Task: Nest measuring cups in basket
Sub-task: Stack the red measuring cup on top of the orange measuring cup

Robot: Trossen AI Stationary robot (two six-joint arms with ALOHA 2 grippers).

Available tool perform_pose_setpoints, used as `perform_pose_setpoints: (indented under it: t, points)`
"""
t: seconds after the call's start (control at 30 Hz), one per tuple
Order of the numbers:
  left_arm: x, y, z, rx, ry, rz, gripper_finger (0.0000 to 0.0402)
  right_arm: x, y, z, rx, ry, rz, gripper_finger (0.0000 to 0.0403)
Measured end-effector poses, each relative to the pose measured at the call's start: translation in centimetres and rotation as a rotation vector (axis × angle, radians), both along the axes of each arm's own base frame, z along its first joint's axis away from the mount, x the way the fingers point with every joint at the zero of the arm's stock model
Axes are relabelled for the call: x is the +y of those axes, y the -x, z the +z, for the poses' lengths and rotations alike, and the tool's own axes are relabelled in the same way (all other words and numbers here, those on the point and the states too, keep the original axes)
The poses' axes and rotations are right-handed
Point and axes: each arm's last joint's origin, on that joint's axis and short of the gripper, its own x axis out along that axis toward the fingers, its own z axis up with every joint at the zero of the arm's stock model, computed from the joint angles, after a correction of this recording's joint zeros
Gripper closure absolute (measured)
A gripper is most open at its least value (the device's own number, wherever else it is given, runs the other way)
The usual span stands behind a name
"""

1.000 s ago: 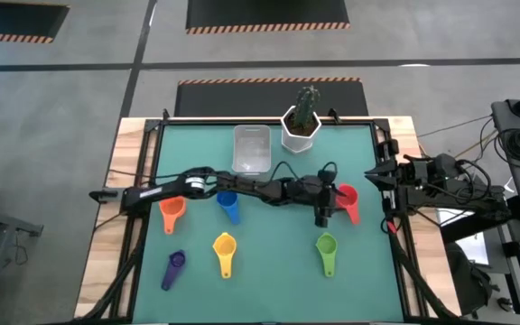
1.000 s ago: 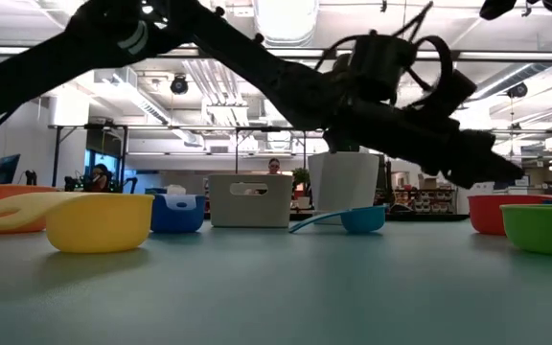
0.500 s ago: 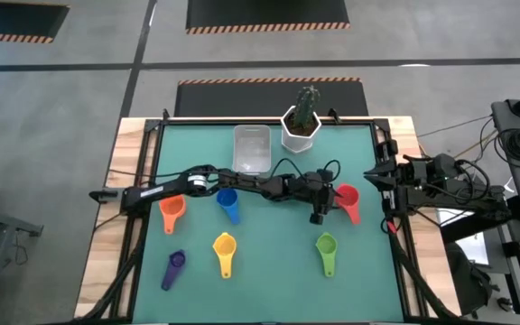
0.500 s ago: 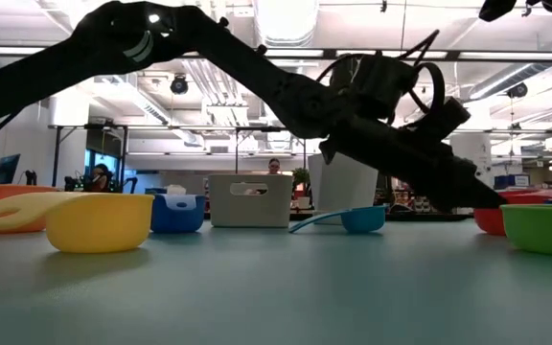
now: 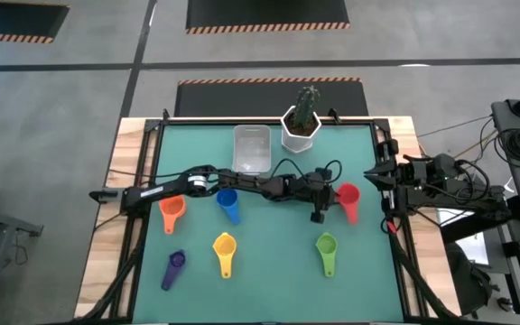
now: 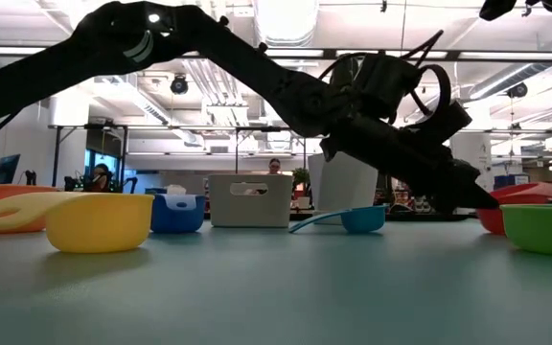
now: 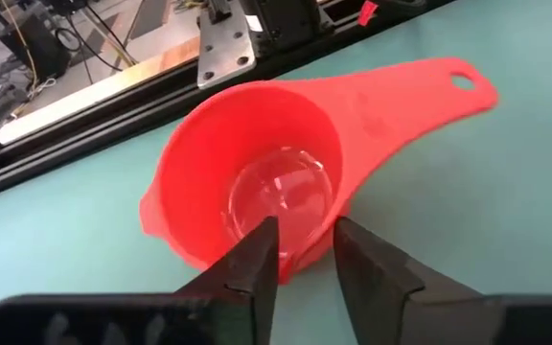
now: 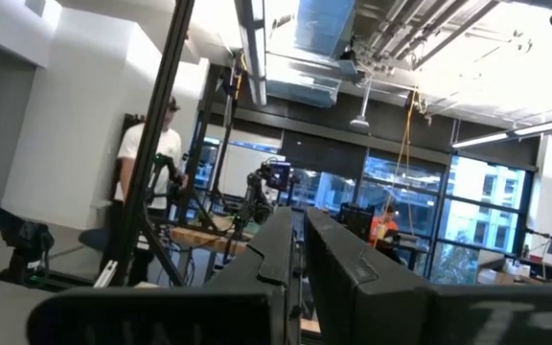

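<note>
The red measuring cup (image 5: 348,200) stands on its base on the green mat, and it fills the left wrist view (image 7: 257,182). My left gripper (image 7: 303,240) is open narrowly, down at the cup's wall near the handle root, and reaches across from the table's left (image 5: 318,215). Orange (image 5: 172,210), blue (image 5: 228,206), purple (image 5: 173,269), yellow (image 5: 225,253) and green (image 5: 326,251) cups rest on the mat. The teal cup (image 6: 362,218) shows only in the low view. The clear basket (image 5: 251,149) stands near the far edge. My right gripper (image 8: 300,249) is shut, parked off the right edge. My left gripper stands astride the red cup's near wall (image 7: 300,251) beside the handle root, with one finger (image 7: 257,254) over the bowl and the other (image 7: 362,264) outside. It comes slanting down from the table's left. A gap remains between the fingers, and I cannot tell whether they touch the wall.
A white hexagonal cactus pot (image 5: 300,131) stands to the right of the basket at the far edge. Black rails frame the mat. The left arm's long body (image 5: 242,185) spans the mat's middle above the blue cup. Free mat lies along the near edge.
My left gripper has sunk toward the table onto the red cup and drawn slightly toward the left. In the low view the red cup's rim now slants up to the right where it was level before.
</note>
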Motion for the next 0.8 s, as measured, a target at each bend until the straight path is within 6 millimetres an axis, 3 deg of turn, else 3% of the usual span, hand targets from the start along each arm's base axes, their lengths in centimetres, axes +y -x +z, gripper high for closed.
perform_pose_setpoints:
  t: [0.37, 0.6, 0.8]
  points:
    - [0.0, 0.0, 0.0, 0.003, 0.0, 0.0, 0.0395, 0.0, 0.0, 0.0, 0.0, 0.0, 0.0, 0.0385]
    - [-0.2, 0.0, 0.0, 0.002, 0.0, -0.004, 0.04, 0.0, 0.0, 0.0, 0.0, 0.0, 0.0, 0.0385]
    - [-1.7, 0.4, 2.5, 0.023, -0.013, -0.037, 0.0401, 0.1, 0.5, 0.5, -0.05, -0.032, 0.026, 0.0385]
